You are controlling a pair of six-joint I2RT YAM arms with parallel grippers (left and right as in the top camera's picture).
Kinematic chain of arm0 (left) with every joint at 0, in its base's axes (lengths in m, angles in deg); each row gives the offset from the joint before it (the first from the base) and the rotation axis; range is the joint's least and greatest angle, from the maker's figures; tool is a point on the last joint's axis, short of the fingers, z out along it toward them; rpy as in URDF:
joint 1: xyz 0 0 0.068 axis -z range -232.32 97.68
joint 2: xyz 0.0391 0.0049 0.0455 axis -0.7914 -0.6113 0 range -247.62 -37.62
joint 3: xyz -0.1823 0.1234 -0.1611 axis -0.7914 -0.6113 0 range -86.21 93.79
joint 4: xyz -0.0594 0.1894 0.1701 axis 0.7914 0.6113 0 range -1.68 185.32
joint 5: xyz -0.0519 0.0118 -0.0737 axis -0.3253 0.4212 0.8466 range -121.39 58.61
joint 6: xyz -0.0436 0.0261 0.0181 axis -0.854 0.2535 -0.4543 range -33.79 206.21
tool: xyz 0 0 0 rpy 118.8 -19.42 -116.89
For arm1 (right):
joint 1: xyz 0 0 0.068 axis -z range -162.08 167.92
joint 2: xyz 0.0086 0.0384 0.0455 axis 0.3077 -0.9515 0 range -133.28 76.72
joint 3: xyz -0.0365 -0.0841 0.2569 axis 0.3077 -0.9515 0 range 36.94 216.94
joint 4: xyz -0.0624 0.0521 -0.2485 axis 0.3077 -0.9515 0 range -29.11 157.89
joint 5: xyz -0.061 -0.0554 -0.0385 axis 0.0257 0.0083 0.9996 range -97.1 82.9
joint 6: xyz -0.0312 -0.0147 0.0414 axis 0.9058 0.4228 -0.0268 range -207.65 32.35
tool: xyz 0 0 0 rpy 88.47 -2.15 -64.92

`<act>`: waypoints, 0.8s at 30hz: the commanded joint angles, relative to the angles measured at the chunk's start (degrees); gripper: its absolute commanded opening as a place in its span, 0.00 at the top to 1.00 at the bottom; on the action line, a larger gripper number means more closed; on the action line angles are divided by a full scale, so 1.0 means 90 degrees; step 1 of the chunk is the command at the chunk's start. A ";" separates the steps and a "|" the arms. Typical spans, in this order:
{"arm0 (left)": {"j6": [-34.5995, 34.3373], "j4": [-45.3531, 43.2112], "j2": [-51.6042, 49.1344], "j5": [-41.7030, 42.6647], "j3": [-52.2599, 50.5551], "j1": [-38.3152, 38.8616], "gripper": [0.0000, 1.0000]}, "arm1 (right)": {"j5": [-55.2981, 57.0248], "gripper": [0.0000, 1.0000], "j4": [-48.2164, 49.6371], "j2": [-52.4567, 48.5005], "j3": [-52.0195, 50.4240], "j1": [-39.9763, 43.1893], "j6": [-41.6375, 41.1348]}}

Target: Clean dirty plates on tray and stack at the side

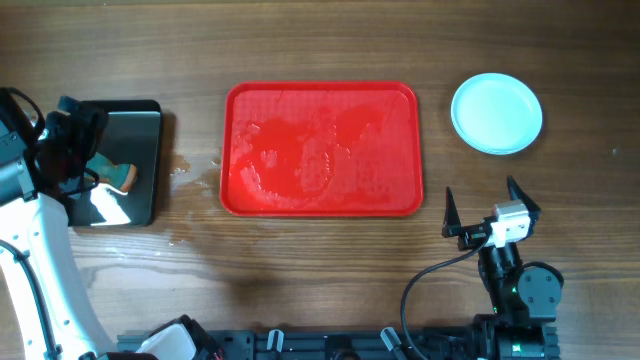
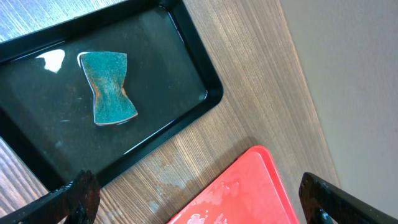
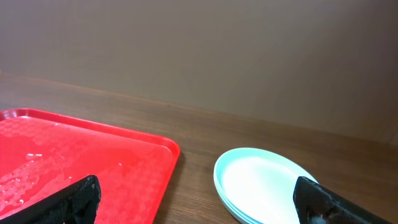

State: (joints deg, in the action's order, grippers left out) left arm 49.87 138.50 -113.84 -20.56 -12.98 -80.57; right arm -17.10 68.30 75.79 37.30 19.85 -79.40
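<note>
While the left end effector (image 2: pixel 198 193) and right end effector (image 1: pixel 479 187) are gaping wide, holding nothing, the mint-blue plates (image 1: pixel 496 113) are sitting stacked on the table (image 1: pixel 580 260).
Nearest, the right one is hovering over the table; the left is hanging above a black tray (image 2: pixel 186 37) where a teal sponge (image 2: pixel 109 88) is lying. Beyond, the red tray (image 1: pixel 320 88) is glistening wet, and the stack is resting beside its far right corner, apart.

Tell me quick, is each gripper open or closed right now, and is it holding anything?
Left gripper: open, holding nothing.
Right gripper: open, holding nothing.
</note>
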 commanded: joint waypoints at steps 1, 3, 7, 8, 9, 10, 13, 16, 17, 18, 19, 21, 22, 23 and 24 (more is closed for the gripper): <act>0.0005 0.0007 0.0000 0.0078 0.0019 -0.0012 0.00 | 0.0117 0.00 0.0019 0.0080 -0.0007 0.0027 0.0080; 0.0005 0.0007 0.0000 0.0078 0.0019 -0.0012 0.00 | 0.0117 0.00 0.0019 0.0080 -0.0005 0.0027 0.0080; 0.0005 0.0007 -0.0010 0.0075 0.0019 -0.0012 0.00 | 0.0117 0.00 0.0019 0.0080 -0.0007 0.0027 0.0083; 0.0005 0.0007 -0.0024 0.0058 0.0019 -0.0017 0.00 | 0.0117 0.00 0.0019 0.0080 -0.0005 0.0027 0.0083; 0.0005 0.0027 -0.0046 0.0019 0.0019 -0.0017 0.00 | 0.0117 0.00 0.0019 0.0080 -0.0005 0.0027 0.0083; 0.0005 0.0049 -0.0068 -0.0044 0.0019 -0.0017 0.00 | 0.0117 0.00 0.0019 0.0080 -0.0005 0.0027 0.0080; -0.0019 0.0114 -0.0090 -0.0109 0.0017 -0.0015 0.00 | 0.0117 0.00 0.0019 0.0080 -0.0005 0.0027 0.0083; -0.0015 0.0347 -0.0070 -0.0090 -0.0044 0.0206 0.00 | 0.0117 0.00 0.0019 0.0080 -0.0005 0.0027 0.0080; 0.0017 0.0364 -0.0036 -0.0097 -0.0114 0.0340 0.00 | 0.0117 0.00 0.0019 0.0080 -0.0007 0.0027 0.0080; 0.0104 0.0301 0.0015 -0.0117 -0.0231 0.0493 0.00 | 0.0117 0.00 0.0019 0.0080 -0.0007 0.0027 0.0083; 0.0274 0.0138 0.0078 -0.0117 -0.0398 0.0675 0.00 | 0.0117 0.00 0.0019 0.0080 -0.0005 0.0027 0.0083; 0.0644 -0.0347 0.0221 -0.0114 -0.0828 0.1052 0.00 | 0.0117 0.00 0.0019 0.0080 -0.0005 0.0027 0.0083; 0.0789 -0.0629 0.0306 -0.0114 -0.1093 0.1246 0.00 | 0.0117 0.00 0.0019 0.0080 -0.0005 0.0027 0.0080; 0.0923 -0.0930 0.0396 -0.0114 -0.1387 0.1440 0.00 | 0.0117 0.00 0.0019 0.0080 -0.0005 0.0027 0.0085; 0.1059 -0.1229 0.0493 -0.0117 -0.1683 0.1620 0.00 | 0.0117 0.00 0.0019 0.0080 -0.0005 0.0027 0.0083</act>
State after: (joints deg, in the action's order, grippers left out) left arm 52.98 132.90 -112.66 -21.50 -20.28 -71.39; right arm -17.10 68.30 75.79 37.30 19.85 -79.40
